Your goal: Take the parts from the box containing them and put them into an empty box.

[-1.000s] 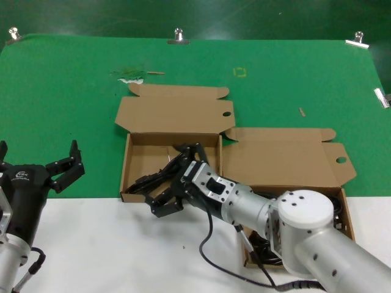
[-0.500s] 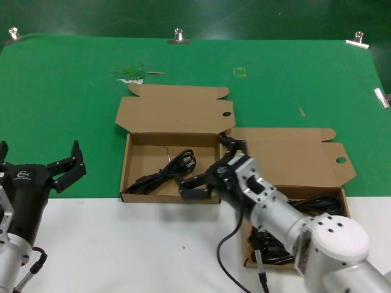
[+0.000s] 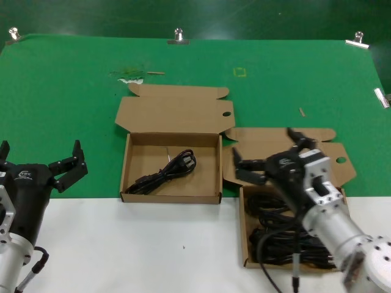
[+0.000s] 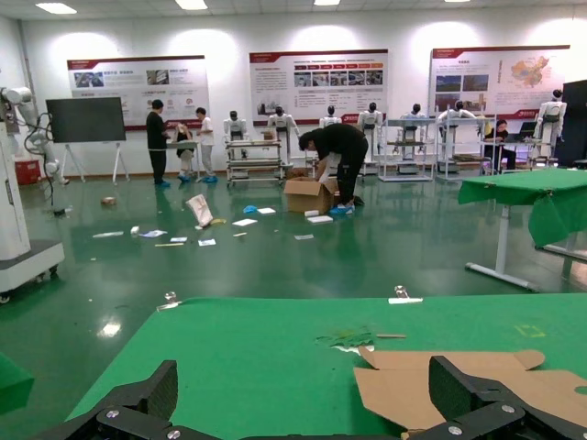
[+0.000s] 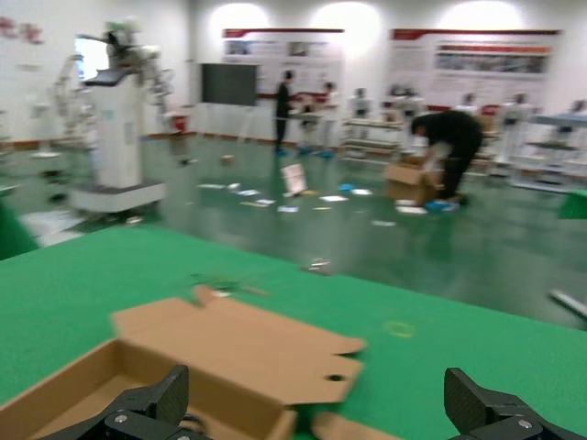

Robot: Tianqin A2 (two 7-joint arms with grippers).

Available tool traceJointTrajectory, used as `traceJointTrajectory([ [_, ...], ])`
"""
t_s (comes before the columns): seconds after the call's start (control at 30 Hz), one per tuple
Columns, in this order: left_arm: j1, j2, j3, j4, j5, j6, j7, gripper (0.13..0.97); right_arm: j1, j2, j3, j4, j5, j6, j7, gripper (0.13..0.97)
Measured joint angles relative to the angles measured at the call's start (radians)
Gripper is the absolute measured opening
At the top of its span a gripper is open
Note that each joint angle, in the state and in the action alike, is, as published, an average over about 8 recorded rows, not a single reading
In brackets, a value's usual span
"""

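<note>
The left carton (image 3: 171,197), with a thin pale sliver on its floor, holds one coiled black cable (image 3: 164,174). The right carton (image 3: 244,227) holds several black cables (image 3: 272,241). My right gripper (image 3: 269,154) is open and empty, above the back of the right carton and over its opened lid (image 3: 287,155). In the right wrist view the open right gripper (image 5: 316,403) faces the left carton's lid (image 5: 238,344). My left gripper (image 3: 41,166) is open and empty, parked at the left table edge; its wrist view (image 4: 307,408) shows the green cloth and a lid corner (image 4: 404,394).
A green cloth (image 3: 73,110) covers the back of the table, held by metal clips (image 3: 178,35). White tabletop (image 3: 122,244) lies in front. Small scraps (image 3: 129,76) and a yellow square mark (image 3: 239,72) lie behind the cartons.
My right gripper let go of the cable in the left carton, then drew back to the right, over the right carton. The left arm has not moved.
</note>
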Motion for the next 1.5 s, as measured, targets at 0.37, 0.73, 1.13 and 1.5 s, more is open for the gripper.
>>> traceJointTrajectory([
  [0.37,-0.001,0.002,0.004,-0.001,0.001,-0.002,-0.001,0.966,-0.157,0.042,0.160,0.202,-0.058,0.087,0.123,0.966],
  [0.73,-0.001,0.002,0.004,-0.001,0.001,-0.003,-0.002,0.966,-0.185,0.049,0.190,0.239,-0.069,0.104,0.146,0.966],
  [1.13,-0.001,0.002,0.004,-0.001,0.001,-0.003,-0.002,0.966,-0.185,0.049,0.190,0.239,-0.069,0.104,0.146,0.966],
  [1.5,-0.001,0.002,0.004,-0.001,0.001,-0.003,-0.002,0.966,-0.185,0.049,0.190,0.239,-0.069,0.104,0.146,0.966],
])
